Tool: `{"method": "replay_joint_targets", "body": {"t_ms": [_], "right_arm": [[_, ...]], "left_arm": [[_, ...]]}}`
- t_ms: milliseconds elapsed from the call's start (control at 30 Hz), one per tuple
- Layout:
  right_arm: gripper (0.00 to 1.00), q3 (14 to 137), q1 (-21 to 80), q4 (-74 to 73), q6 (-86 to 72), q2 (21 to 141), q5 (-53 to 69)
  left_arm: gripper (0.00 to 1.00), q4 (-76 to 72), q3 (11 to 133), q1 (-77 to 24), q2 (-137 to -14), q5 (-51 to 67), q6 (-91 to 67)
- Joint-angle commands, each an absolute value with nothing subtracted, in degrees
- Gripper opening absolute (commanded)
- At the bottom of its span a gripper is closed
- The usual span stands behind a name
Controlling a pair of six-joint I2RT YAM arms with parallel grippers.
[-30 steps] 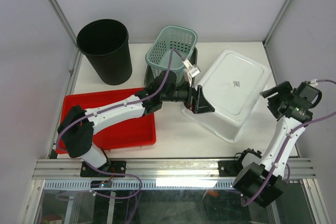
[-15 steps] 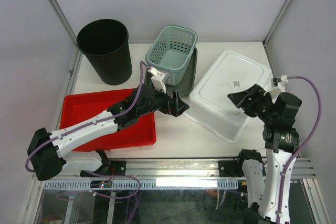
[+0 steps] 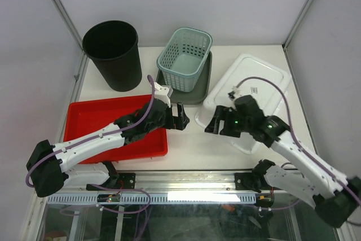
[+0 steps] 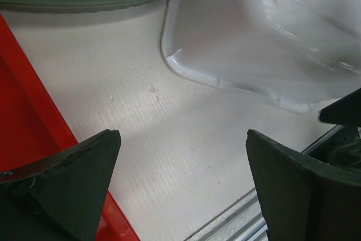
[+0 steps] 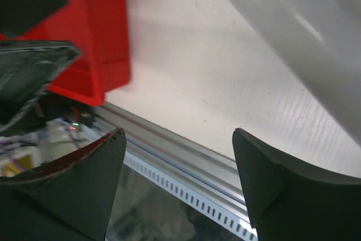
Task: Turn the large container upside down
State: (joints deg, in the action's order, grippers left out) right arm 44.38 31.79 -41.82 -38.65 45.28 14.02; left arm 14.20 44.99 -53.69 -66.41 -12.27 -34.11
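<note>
The large container [image 3: 256,83] is a white tub lying bottom-up on the right of the table, its label facing up; its rim shows in the left wrist view [image 4: 248,49] and the right wrist view [image 5: 293,21]. My left gripper [image 3: 180,117] [image 4: 181,139] hovers open over bare table between the red tray and the tub, holding nothing. My right gripper [image 3: 217,123] [image 5: 179,134] is open and empty at the tub's near-left corner, above bare table. The right arm crosses over the tub's near edge.
A red tray [image 3: 101,119] lies at the near left. A teal basket [image 3: 183,57] stands in a grey-green tray [image 3: 197,91] at the back middle. A black bin [image 3: 113,55] stands at the back left. The metal front rail [image 5: 186,156] runs well in front of the right gripper.
My left gripper drew back leftward from the tub's edge. The right arm swung from the far right across to the tub's near-left corner, its jaws spreading wider.
</note>
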Motion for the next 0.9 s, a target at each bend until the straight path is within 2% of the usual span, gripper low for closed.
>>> {"method": "replay_joint_targets", "body": {"t_ms": [0,100,167,333,433,567,667,700,767,867], "right_arm": [[0.81,50.5,42.0,-44.6,-40.7,60.8,-6.4],[0.87,55.1,41.2,-52.5,-41.5,67.7,-17.5],[0.93,56.0,38.3,-55.8,-42.2,68.0,-22.1],[0.95,51.5,19.8,-55.0,-39.1,58.4,-20.9],[0.95,50.6,14.8,-51.8,-37.5,51.3,-20.5],[0.93,50.9,14.8,-44.5,-36.4,44.9,-10.3],[0.92,47.9,15.1,-32.0,-31.2,43.6,12.5],[0.92,46.4,15.9,-27.9,-32.2,43.6,16.4],[0.92,43.9,18.8,-23.0,-34.0,44.4,17.6],[0.92,43.6,24.8,-24.4,-34.3,48.8,10.8]], "left_arm": [[0.99,13.6,46.0,-54.1,-65.6,-14.0,-36.4],[0.99,13.6,45.9,-54.1,-65.5,-12.1,-36.2],[0.99,13.5,45.9,-54.1,-65.5,-11.1,-36.1],[0.99,12.5,46.4,-54.2,-66.0,-9.8,-33.6],[0.99,12.5,47.8,-54.2,-68.2,-8.7,-31.8],[0.99,11.2,48.4,-54.1,-69.7,-7.2,-31.9],[0.99,10.7,48.4,-54.1,-70.6,-7.0,-31.7],[0.99,10.7,48.5,-54.2,-70.7,-7.0,-31.6],[0.99,10.7,48.2,-54.2,-70.4,-7.2,-31.9],[0.99,10.6,47.3,-54.2,-69.4,-7.2,-32.4]]}}
